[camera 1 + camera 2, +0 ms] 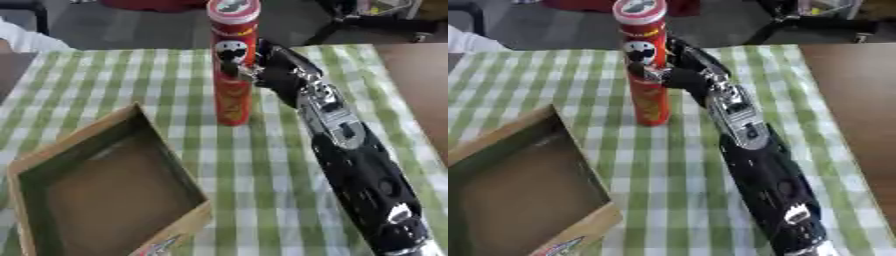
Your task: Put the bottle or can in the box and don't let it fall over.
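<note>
Your right hand [262,70] is open around the upper-middle of the tall red can [233,65], which stands upright on the checked surface [105,85], beyond the open box [105,190]. Treat the can as a rigid, smooth, probably light cylinder: narrow base, high centre, so it tips easily. Grip at mid-height, keep it vertical. The box looks like cardboard with low, stiff walls. Left hand unseen.
</note>
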{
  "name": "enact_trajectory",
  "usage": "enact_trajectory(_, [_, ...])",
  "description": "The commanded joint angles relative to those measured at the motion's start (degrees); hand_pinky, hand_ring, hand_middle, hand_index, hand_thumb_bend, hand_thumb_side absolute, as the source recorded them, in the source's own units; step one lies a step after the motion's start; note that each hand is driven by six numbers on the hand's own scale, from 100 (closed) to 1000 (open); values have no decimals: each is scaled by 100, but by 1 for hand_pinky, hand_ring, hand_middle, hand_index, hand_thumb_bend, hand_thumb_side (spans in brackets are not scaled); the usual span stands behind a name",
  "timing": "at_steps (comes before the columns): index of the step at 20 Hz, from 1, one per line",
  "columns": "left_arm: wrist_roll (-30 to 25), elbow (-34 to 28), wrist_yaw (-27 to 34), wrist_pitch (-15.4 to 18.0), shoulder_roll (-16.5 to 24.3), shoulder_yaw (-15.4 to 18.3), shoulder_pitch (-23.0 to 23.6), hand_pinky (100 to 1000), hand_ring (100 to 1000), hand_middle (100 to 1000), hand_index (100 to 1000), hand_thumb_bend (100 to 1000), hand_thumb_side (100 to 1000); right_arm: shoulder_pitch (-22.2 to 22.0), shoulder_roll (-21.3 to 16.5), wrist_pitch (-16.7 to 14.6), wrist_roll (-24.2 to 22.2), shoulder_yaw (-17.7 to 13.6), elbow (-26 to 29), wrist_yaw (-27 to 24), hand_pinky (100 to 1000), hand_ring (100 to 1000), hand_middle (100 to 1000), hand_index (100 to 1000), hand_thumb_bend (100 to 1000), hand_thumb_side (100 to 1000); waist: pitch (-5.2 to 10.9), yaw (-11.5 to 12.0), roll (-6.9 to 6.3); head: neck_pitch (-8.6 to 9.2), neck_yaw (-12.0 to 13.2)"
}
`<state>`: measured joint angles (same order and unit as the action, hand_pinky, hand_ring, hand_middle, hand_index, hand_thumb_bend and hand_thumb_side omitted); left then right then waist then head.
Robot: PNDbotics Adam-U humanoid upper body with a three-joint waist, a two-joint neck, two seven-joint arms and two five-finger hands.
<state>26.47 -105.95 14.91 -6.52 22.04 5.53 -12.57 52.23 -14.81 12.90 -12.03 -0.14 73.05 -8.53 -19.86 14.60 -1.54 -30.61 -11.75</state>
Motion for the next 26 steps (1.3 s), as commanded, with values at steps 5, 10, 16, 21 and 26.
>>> enact_trajectory(5, [-23, -121, 15, 5, 58, 28, -99, 860, 868, 749, 771, 541, 694, 264, -4, 16, 126, -48, -59, 112, 971, 1000, 992, 916, 559, 179, 29, 67, 18, 142, -34])
enact_trajectory(10, [-23, -123, 16, 1, 55, 30, -113, 860, 868, 749, 770, 537, 695, 343, 30, 26, 160, -42, -96, 139, 958, 962, 967, 889, 540, 149, -9, 109, 45, 166, -49])
enact_trajectory(16, [-28, -123, 15, -2, 55, 30, -115, 861, 868, 749, 771, 535, 696, 374, 29, 96, 285, -54, -140, 122, 994, 899, 925, 828, 472, 100, -16, 116, 71, 155, -46])
enact_trajectory(21, [-40, -125, 12, -6, 51, 29, -117, 861, 868, 749, 771, 534, 696, 375, 31, 157, 331, -47, -129, 91, 994, 896, 923, 822, 463, 100, -14, 113, 71, 151, -39])
enact_trajectory(26, [-53, -123, 11, -9, 54, 31, -103, 862, 869, 750, 771, 523, 697, 372, 23, 236, 444, -45, -103, -4, 996, 734, 794, 623, 100, 100, 19, 100, 63, 132, -46])
